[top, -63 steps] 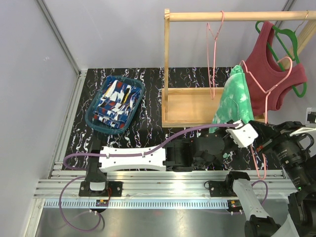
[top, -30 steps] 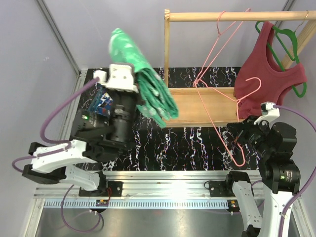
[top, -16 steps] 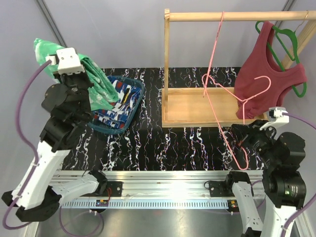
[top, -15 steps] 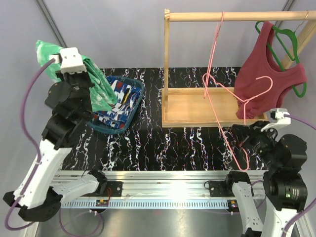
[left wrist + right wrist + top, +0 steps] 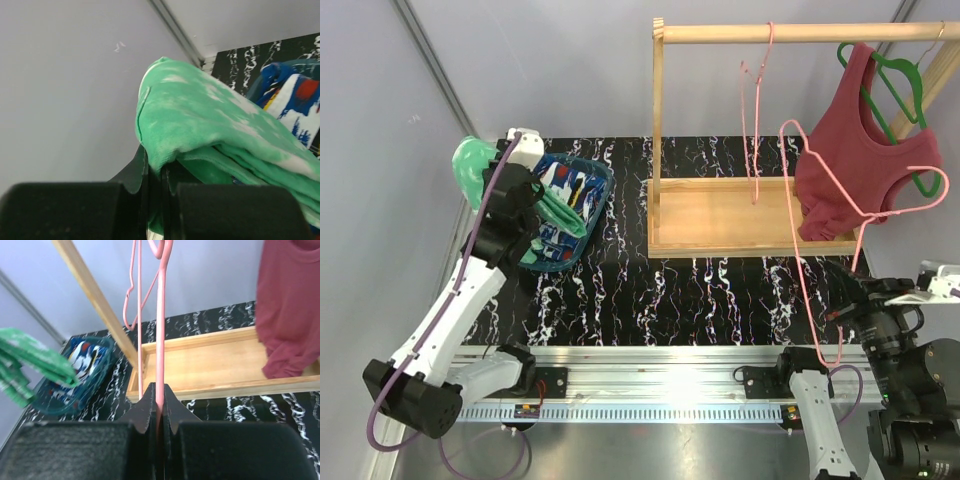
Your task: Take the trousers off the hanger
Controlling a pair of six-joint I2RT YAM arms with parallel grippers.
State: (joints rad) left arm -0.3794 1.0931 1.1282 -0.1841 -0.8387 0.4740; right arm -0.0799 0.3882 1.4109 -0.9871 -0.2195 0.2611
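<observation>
Wooden clothes rack (image 5: 750,215) stands on the black, white-veined counter (image 5: 700,290), beyond my right hand and far to the right of my left. On its rail a dark red tank top (image 5: 855,150) hangs from a green hanger (image 5: 905,85), beside a bare pink hanger (image 5: 755,120).

A blue basket (image 5: 603,185) sits just below and to the right of my left hand (image 5: 156,167). It already holds the blue printed trousers (image 5: 570,190).

The green trousers (image 5: 200,120) are free of any hanger. My left hand is clamped on a fold of them, and the bunched cloth drapes from it towards the near left rim of the basket. Some cloth seems to reach into the basket, but I cannot tell whether it rests there.

My right hand (image 5: 158,400) is pinched tight on the rod of a second pink hanger (image 5: 160,315). That hanger is bare and rises upright from the hand, in front of the rack.

I judge the removal itself done, with the step in hand being to put the green pair away. The next move calls for bringing my left hand over the middle of the basket, lowering it, then parting the fingers so the cloth lands on the blue pair, not across the rim. My right hand would then need somewhere to leave the bare hanger.
</observation>
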